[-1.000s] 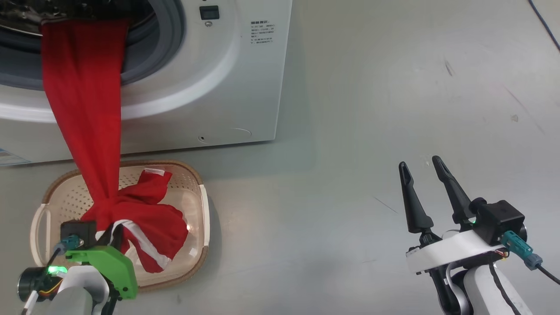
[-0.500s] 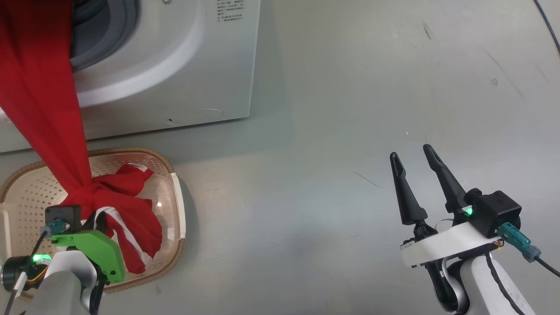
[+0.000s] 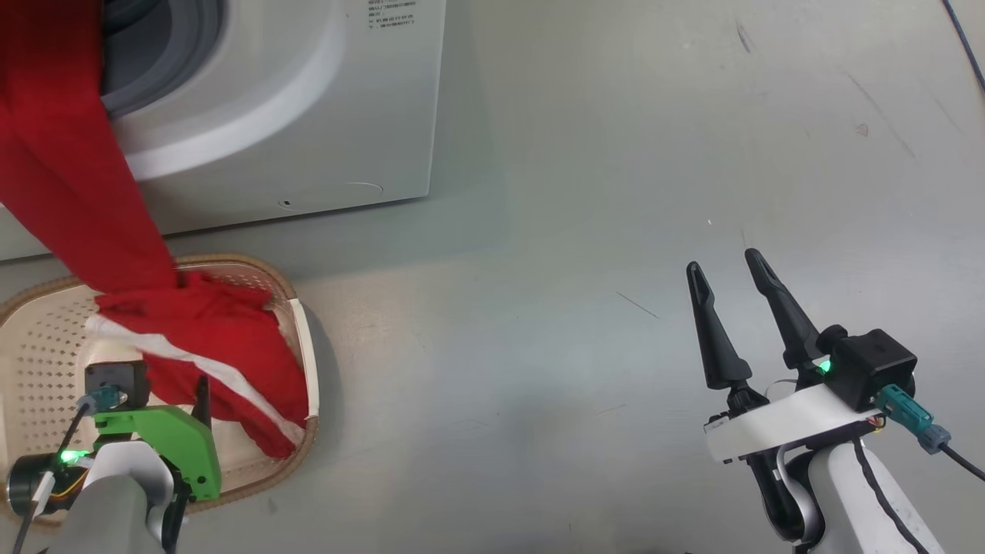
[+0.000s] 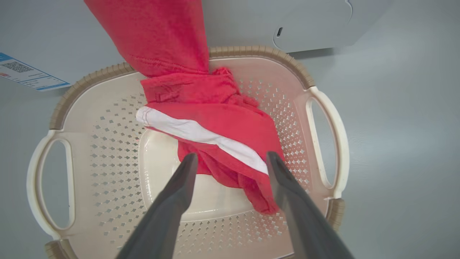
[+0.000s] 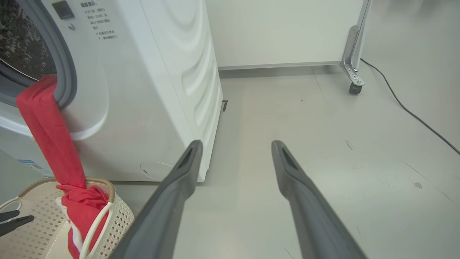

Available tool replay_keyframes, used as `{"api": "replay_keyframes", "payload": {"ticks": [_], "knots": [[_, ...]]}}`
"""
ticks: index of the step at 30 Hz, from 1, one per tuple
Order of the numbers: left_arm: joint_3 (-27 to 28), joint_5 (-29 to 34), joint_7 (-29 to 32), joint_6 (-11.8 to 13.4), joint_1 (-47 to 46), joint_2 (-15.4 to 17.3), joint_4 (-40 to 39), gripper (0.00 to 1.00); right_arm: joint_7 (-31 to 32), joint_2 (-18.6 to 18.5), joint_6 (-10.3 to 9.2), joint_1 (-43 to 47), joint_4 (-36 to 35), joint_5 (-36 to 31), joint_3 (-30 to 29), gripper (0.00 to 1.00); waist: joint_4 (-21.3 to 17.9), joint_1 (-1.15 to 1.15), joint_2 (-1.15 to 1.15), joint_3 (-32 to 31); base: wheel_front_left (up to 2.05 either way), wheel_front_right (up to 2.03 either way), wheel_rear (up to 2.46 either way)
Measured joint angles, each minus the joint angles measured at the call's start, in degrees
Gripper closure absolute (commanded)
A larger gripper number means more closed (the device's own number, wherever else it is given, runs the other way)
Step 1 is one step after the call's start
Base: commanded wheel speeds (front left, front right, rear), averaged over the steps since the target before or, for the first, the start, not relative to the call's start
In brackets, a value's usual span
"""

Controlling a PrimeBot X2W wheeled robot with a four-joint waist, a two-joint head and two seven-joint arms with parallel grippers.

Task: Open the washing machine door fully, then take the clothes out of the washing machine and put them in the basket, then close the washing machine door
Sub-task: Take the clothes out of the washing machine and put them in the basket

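Red clothes point(image 4: 201, 118): lower end w/ the white stripe is bunched in the cream basket point(image 4: 107, 154), lower left of the head view. The rest runs up over the grey seal point(image 5: 70, 82) into the washing machine point(image 5: 151, 90) at upper left. Can't tell how much is inside the drum point(image 5: 21, 46), frame edge cuts it off.

Left hand point(image 4: 230, 157) sits over the basket, fingers spread wide, gripping nothing. Right hand point(image 5: 236, 142) is wide open too, empty, over bare floor point(image 5: 323, 162) at lower right.

Black cable point(image 5: 406, 108) runs along the floor far right.

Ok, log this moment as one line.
left gripper open above basket | clothes draped from washing machine into basket | right gripper open, empty
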Motion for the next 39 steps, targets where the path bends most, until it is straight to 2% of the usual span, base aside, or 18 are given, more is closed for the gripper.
{"api": "replay_keyframes", "payload": {"ticks": [10, 20, 34, 39], "knots": [[-0.3, -0.1, -3.8, -0.1, -1.0, -1.3, 1.9, 0.00, -0.5, 0.0, -0.05, -0.2, 1.3, 0.0, -0.7, 0.00, 1.7, 0.00, 0.00, -2.3, 0.00, 0.00, 0.00], [-0.7, -0.5, -8.5, -1.4, -2.1, -3.4, 0.8, 0.00, -0.5, -0.4, -0.05, -0.2, 2.5, 0.0, -1.9, 0.00, 4.8, 0.00, 0.00, -6.1, 0.00, 0.00, 0.00], [-1.3, -0.9, -9.7, -2.1, -2.1, -4.6, -7.3, 0.00, -1.0, -0.8, -0.14, 0.8, 2.8, 0.0, -2.2, 0.00, 10.0, 0.00, 0.00, -11.3, 0.00, 0.00, 0.00], [-0.3, -1.0, -9.7, -2.3, -2.0, -4.7, -13.2, 0.00, -1.0, -0.8, -0.14, 1.1, 2.7, 0.0, -1.9, 0.00, 10.9, 0.00, 0.00, -12.1, 0.00, 0.00, 0.00]]}}
